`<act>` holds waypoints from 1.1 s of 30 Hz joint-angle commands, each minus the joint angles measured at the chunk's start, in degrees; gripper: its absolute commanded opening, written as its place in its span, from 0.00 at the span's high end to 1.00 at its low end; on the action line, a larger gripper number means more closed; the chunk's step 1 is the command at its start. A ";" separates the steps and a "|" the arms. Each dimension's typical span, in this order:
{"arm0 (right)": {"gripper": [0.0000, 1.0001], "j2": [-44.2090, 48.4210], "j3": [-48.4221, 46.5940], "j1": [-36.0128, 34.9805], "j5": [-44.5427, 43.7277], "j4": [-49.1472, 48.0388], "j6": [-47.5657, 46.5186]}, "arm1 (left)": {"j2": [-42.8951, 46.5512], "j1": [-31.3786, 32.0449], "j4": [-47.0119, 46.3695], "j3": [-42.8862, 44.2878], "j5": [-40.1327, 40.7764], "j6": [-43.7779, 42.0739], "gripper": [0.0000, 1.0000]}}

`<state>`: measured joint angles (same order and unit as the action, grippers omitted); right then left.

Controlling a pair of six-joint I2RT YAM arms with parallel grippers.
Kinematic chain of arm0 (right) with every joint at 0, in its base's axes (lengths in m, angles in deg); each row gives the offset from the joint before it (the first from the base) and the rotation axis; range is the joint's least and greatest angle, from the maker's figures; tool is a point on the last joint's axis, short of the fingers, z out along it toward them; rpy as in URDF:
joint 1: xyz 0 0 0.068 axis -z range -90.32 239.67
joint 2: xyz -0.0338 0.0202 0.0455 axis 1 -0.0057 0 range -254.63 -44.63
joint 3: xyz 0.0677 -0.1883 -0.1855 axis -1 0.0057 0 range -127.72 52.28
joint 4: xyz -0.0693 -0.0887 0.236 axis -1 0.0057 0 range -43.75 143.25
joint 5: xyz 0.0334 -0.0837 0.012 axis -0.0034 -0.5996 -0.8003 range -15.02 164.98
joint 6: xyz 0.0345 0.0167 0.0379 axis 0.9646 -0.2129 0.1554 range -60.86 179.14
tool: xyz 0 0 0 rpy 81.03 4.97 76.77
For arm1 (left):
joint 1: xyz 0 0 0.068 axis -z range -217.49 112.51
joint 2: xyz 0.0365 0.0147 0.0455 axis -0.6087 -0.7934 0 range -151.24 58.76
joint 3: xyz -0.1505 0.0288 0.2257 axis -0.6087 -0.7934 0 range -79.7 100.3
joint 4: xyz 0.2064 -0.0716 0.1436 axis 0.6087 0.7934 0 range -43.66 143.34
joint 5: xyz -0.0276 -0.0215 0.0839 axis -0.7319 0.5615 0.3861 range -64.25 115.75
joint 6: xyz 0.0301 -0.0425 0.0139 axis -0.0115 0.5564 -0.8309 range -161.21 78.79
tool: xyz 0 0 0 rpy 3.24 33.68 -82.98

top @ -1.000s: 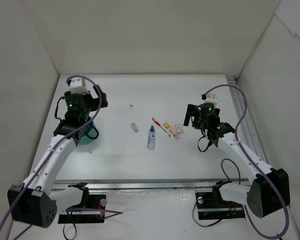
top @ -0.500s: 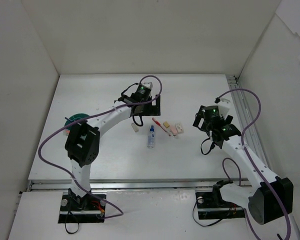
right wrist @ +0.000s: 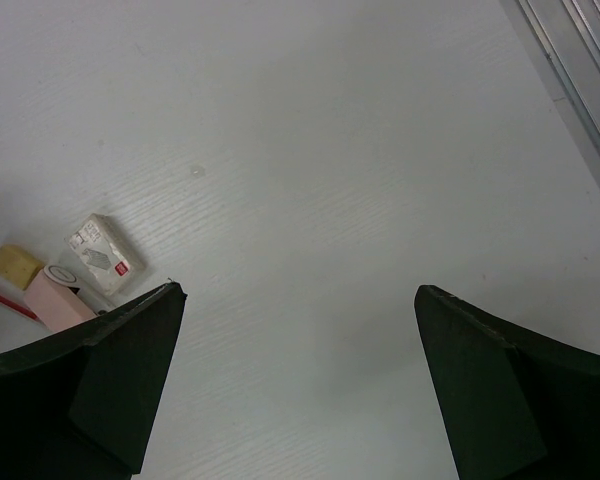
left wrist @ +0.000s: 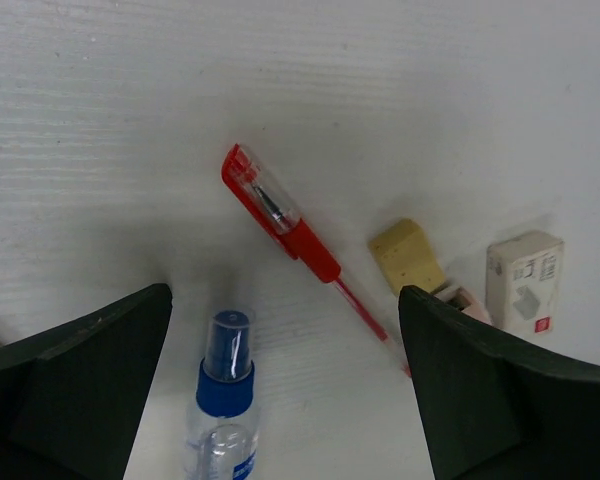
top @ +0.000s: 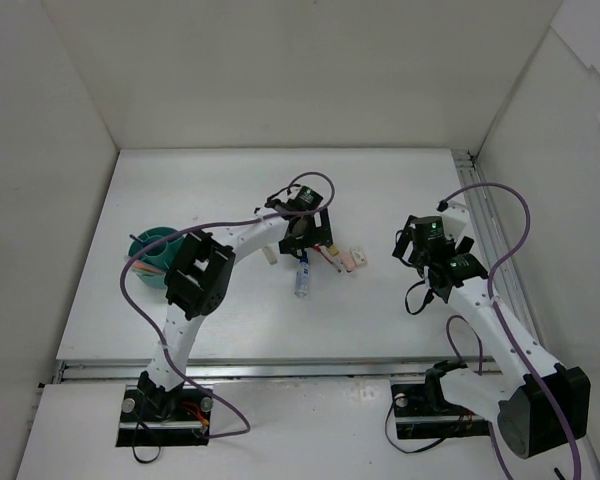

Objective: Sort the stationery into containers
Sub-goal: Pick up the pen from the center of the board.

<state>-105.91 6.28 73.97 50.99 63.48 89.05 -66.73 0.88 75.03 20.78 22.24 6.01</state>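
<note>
A clear bottle with a blue cap (top: 302,278) lies at the table's middle, also in the left wrist view (left wrist: 223,405). A red pen (top: 326,257) (left wrist: 283,217) lies just right of it. Beside the pen are a tan eraser (left wrist: 407,256), a pink eraser (left wrist: 462,297) and a white eraser (left wrist: 524,279), which also show in the right wrist view (right wrist: 104,255). Another white eraser (top: 269,254) lies left of the bottle. My left gripper (top: 308,248) (left wrist: 285,400) is open and empty above the bottle cap and pen. My right gripper (top: 410,246) (right wrist: 300,380) is open and empty over bare table, right of the erasers. The teal cup (top: 151,238) stands at the left with pens in it.
White walls close in the table on three sides. A metal rail (top: 492,250) runs along the right edge, also seen in the right wrist view (right wrist: 580,70). Purple cables loop over both arms.
My left arm swung from the teal cup at the left across to the middle, over the bottle and red pen. My right gripper drew back a little to the right.
</note>
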 commanded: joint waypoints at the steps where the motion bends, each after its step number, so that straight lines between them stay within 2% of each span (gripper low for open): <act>1: 0.02 0.11 -0.50 0.32 -0.71 -0.80 0.15 | 0.96 -0.14 -1.00 4.18 6.46 4.28 0.07; 4: 0.02 -1.56 -1.11 0.32 -0.88 -0.71 -0.12 | -0.97 -0.14 -0.13 6.29 8.77 5.25 0.11; 9: 0.02 -4.37 -1.73 0.85 -0.62 -0.71 -0.47 | -4.93 -0.14 3.30 12.00 11.68 5.95 0.26; 13: 0.02 -4.82 -1.90 0.94 -1.23 -0.71 -0.47 | -7.75 0.39 5.67 14.38 13.87 6.48 0.45; 18: 0.02 -2.71 -0.94 1.11 -2.73 -0.71 0.32 | -8.19 2.05 7.43 14.03 15.99 8.23 0.61; 25: 0.02 0.01 0.64 1.20 -4.49 -0.71 0.76 | -11.17 2.59 9.54 17.55 16.51 8.15 0.90; 30: 0.02 2.12 1.43 1.20 -5.28 -0.80 0.94 | -10.74 2.59 11.47 18.25 21.24 8.33 0.99; 33: 0.02 2.48 1.53 1.46 -5.28 -0.80 1.03 | -8.99 2.06 11.13 16.86 23.54 8.24 1.00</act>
<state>-104.71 7.90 75.04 48.78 63.68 89.10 -78.12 3.28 82.92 37.29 41.15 13.73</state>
